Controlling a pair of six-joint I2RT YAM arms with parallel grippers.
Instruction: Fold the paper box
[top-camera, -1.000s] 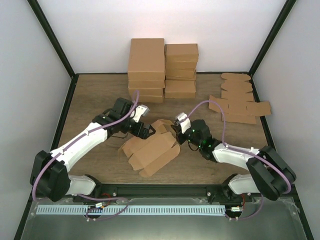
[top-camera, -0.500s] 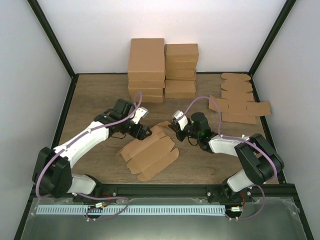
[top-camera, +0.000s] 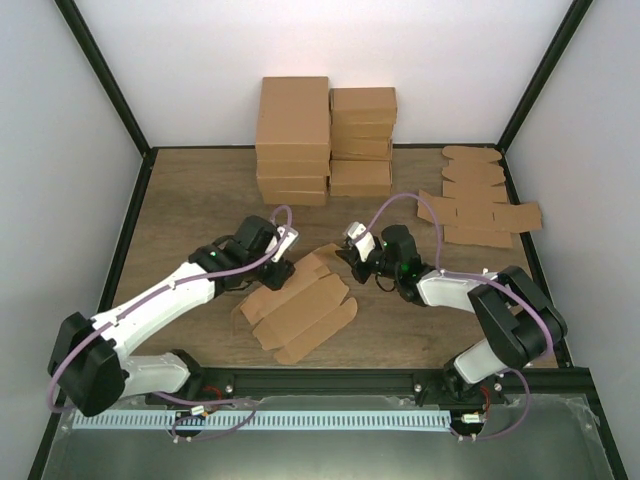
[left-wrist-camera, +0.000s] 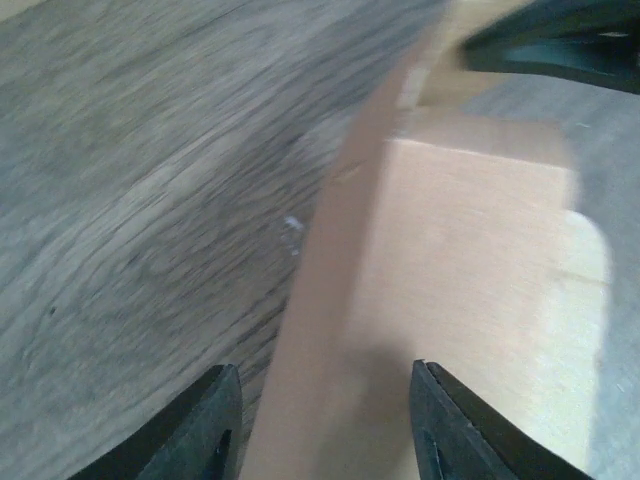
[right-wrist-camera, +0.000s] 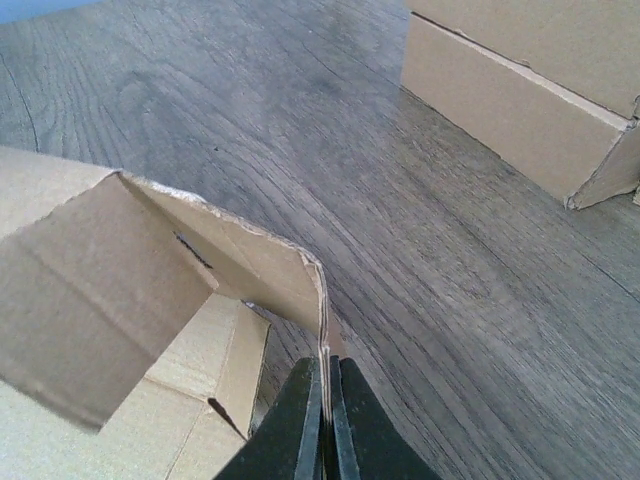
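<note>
The paper box (top-camera: 300, 308) is a brown die-cut sheet lying mostly flat on the table's middle, with its far flaps raised. My right gripper (top-camera: 347, 255) is at the sheet's far right corner. In the right wrist view it (right-wrist-camera: 325, 405) is shut on the thin upright edge of a raised flap (right-wrist-camera: 240, 255). My left gripper (top-camera: 281, 270) hovers at the sheet's far left side. In the left wrist view its jaws (left-wrist-camera: 325, 425) stand apart around a raised flap (left-wrist-camera: 335, 300), and a gap shows on both sides of that flap.
Stacks of ready-made brown cartons (top-camera: 325, 135) stand at the back centre; one of them (right-wrist-camera: 520, 100) shows in the right wrist view. Flat brown blanks (top-camera: 480, 205) lie at the back right. Black frame posts edge the wooden table (top-camera: 190, 200).
My left gripper has come down and a little left onto the sheet's far left flap, its jaws narrowing. The right gripper has stayed at the far right corner, still pinching its flap.
</note>
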